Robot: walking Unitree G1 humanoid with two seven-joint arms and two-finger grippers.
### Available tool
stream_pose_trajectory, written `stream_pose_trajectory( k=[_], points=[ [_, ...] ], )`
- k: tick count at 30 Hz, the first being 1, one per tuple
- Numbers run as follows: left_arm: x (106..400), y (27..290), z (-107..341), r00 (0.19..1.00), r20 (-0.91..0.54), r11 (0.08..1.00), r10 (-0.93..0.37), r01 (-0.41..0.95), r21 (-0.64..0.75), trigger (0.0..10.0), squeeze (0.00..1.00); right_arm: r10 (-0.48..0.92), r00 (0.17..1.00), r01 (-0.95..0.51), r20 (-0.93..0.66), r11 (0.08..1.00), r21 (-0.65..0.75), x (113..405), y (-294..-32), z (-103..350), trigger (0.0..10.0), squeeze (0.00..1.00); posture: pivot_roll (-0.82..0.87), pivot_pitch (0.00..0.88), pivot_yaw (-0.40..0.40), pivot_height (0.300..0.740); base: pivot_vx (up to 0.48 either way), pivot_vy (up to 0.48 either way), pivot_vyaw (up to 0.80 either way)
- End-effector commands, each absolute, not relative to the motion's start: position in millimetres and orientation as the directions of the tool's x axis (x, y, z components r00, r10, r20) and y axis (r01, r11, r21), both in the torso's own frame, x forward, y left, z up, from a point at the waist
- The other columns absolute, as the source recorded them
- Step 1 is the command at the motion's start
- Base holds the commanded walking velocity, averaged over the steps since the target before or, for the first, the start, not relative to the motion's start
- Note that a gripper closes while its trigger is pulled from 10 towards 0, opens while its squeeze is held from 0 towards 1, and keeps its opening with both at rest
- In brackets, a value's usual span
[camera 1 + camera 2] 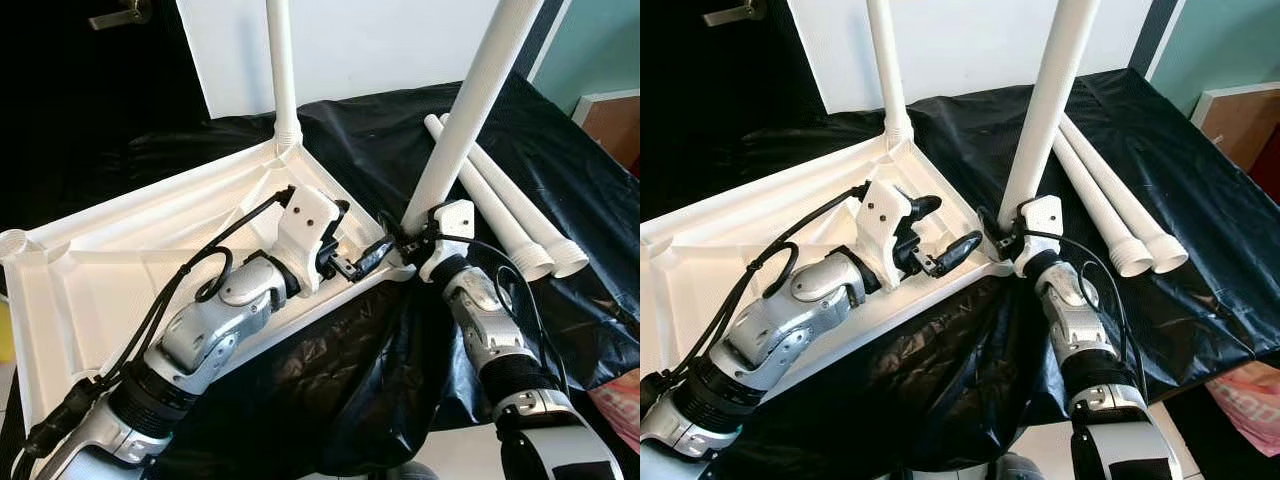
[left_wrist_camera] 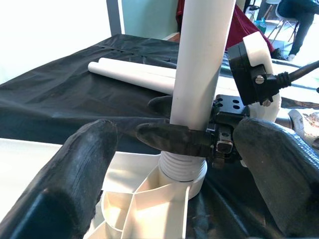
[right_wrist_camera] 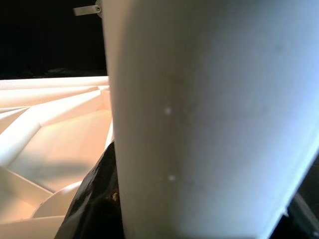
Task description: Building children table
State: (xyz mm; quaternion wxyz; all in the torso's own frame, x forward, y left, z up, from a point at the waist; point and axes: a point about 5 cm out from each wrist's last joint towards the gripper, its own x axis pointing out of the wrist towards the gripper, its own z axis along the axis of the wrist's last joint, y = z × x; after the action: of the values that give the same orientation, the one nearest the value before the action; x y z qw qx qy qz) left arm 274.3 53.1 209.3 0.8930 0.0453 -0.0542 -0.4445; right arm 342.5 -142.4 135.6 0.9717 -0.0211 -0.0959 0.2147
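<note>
My right gripper (image 1: 408, 240) is clamped on the leg (image 1: 470, 110) just above its threaded base, which sits in the corner socket of the upturned tabletop (image 1: 110, 240). My left gripper (image 1: 940, 235) is spread wide, empty, just beside that corner. The leg leans — I judge it could cross-thread or slip out if I twist it now.

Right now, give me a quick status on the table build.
Right gripper shut on table leg at the tabletop corner socket. Left gripper open, held above the tabletop. One leg already standing; two spare legs lying beside, not obstructing.
</note>
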Motion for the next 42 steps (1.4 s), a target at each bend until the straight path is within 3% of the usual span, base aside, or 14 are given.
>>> stream_pose_trajectory(
  k=[1,13,24,32,36,42],
  points=[
    [261,45,211,0.355,0.011,0.352,-0.935,0.922,0.159,10.0,0.00,0.408,0.913,-0.408,-0.004,0.913,-0.019,333,-145,96,10.0,0.00,0.01,0.123,0.017,0.740,0.000,0.000,0.00],
    [259,45,211,0.353,0.014,0.351,-0.935,0.924,0.153,10.0,0.00,0.309,0.951,-0.310,-0.026,0.950,-0.048,324,-141,85,10.0,0.00,0.01,0.127,0.016,0.740,0.000,0.000,0.00],
    [259,44,212,0.348,0.016,0.347,-0.937,0.926,0.149,10.0,0.00,0.378,0.926,-0.378,-0.001,0.926,-0.007,316,-116,87,10.0,0.00,0.01,0.129,0.017,0.740,0.000,0.000,0.00],
    [259,43,211,0.347,0.016,0.346,-0.938,0.927,0.148,10.0,0.00,0.288,0.957,-0.284,0.038,0.955,-0.084,320,-114,95,10.0,0.00,0.01,0.124,0.011,0.740,0.000,0.000,0.00],
    [259,43,212,0.350,0.019,0.349,-0.936,0.925,0.148,10.0,0.00,0.365,0.927,-0.339,0.079,0.911,-0.237,313,-109,97,10.0,0.00,0.01,0.121,0.012,0.740,0.000,0.000,0.00],
    [259,43,212,0.346,0.021,0.345,-0.938,0.927,0.149,10.0,0.00,0.391,0.915,-0.365,0.098,0.907,-0.210,310,-115,98,10.0,0.00,0.01,0.118,0.014,0.740,0.000,0.000,0.00]
  ],
)
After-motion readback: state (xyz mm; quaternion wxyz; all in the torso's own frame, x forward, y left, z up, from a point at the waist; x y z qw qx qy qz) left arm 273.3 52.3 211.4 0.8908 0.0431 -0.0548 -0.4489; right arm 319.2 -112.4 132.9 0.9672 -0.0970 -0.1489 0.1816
